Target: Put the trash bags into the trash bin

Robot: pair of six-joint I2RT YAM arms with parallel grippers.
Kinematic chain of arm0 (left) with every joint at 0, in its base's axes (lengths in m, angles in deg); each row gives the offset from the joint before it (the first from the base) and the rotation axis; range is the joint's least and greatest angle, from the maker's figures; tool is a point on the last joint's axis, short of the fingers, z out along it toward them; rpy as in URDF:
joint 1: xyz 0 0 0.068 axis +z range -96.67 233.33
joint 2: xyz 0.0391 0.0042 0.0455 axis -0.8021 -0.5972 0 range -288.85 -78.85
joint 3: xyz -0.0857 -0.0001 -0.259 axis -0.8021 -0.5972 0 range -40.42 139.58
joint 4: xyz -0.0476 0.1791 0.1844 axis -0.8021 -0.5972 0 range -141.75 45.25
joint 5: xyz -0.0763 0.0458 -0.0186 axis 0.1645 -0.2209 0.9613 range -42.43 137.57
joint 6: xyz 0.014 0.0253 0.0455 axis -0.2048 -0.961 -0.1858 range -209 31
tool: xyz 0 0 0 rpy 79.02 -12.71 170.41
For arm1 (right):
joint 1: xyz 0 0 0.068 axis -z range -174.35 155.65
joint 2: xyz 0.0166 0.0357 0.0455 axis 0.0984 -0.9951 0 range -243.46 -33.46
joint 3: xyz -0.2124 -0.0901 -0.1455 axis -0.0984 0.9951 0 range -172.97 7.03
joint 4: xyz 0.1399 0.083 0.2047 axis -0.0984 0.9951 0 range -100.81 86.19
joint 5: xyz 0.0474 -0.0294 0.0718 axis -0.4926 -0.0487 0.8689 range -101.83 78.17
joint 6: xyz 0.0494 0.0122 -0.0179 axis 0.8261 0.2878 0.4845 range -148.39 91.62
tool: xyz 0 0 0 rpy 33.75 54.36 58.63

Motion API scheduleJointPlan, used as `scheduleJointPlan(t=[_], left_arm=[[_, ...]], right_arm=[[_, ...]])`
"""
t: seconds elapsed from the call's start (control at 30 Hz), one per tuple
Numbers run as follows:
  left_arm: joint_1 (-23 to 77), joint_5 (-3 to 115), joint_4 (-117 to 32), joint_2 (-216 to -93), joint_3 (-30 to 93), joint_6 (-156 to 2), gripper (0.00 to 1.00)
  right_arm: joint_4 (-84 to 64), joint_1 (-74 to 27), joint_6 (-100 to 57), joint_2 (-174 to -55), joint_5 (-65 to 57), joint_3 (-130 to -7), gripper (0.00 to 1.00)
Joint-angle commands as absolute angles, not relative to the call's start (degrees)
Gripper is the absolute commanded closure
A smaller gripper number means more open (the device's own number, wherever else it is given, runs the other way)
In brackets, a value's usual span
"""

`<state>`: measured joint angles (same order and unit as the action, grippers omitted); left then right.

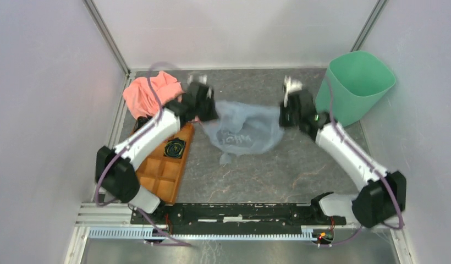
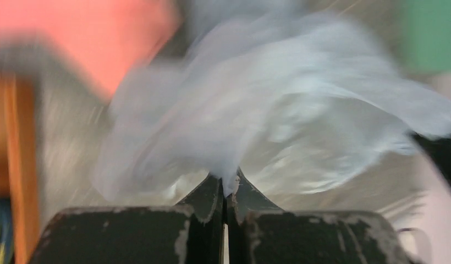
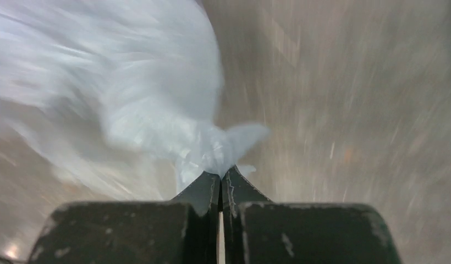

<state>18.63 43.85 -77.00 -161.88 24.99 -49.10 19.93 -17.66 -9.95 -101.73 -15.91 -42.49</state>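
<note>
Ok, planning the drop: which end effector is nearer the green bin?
Right. The right end effector is beside the bin; the left end effector is across the bag, near the pink cloth.

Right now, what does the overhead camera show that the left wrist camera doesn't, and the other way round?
Overhead only: both arms whole, the full mint-green trash bin at the far right, and the trash bag stretched between the left gripper and the right gripper. Left wrist only: a close look at the left gripper's fingers shut on a pinch of bag. Both: the bag, the pink cloth and the orange tray, blurred in the wrist view.
</note>
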Motion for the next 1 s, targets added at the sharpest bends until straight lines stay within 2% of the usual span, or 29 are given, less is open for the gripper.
scheduleJointPlan(t=[0.0,0.07,0.13,0.23,0.3,0.37,0.47,0.53,0.6,0.67,0.73,0.87,0.97], left_arm=[[23.3,66.3,-77.3,-167.6,66.0,-57.8,0.98],[23.0,70.2,-78.4,-169.3,81.6,-60.7,0.98],[20.3,71.2,-72.0,-164.2,81.6,-65.0,0.98],[18.3,65.2,-56.4,-149.9,59.3,-65.5,0.98],[18.3,57.6,-55.5,-145.4,45.9,-64.0,0.98],[18.5,51.4,-63.2,-147.9,35.9,-60.6,0.98],[19.3,55.2,-69.5,-155.1,22.9,-59.0,0.98],[19.4,58.3,-67.1,-154.6,11.8,-57.0,0.98],[19.4,60.5,-62.6,-149.2,4.8,-54.2,0.98],[19.3,62.5,-61.2,-143.5,4.7,-53.2,0.98],[19.3,64.0,-63.0,-140.4,11.6,-54.6,0.98],[19.4,64.9,-70.3,-142.1,39.8,-61.3,0.98],[19.4,67.2,-72.0,-145.5,62.6,-63.9,0.98]], right_arm=[[22.4,-16.9,-15.6,-107.9,-20.8,-86.4,1.0],[21.7,-17.6,-19.7,-107.0,-17.2,-98.6,1.0],[10.2,-18.9,-22.7,-99.3,-9.1,-95.0,1.0],[-11.8,-18.9,-23.2,-81.9,-4.1,-68.8,1.0],[-18.6,-18.8,-23.7,-75.3,-4.8,-54.6,1.0],[-17.0,-18.9,-22.4,-74.5,-7.9,-43.4,0.99],[-7.0,-18.8,-18.4,-80.8,-8.6,-31.9,1.0],[-5.9,-19.2,-16.8,-81.9,-2.7,-25.1,1.0],[-8.1,-20.1,-14.4,-77.6,-1.2,-20.2,0.99],[-6.4,-20.1,-14.1,-73.8,-3.4,-22.4,1.0],[-2.3,-20.1,-16.3,-74.5,-5.2,-31.6,1.0],[5.6,-20.0,-20.3,-82.5,-3.0,-62.6,1.0],[5.7,-20.1,-19.7,-86.1,1.0,-81.4,1.0]])
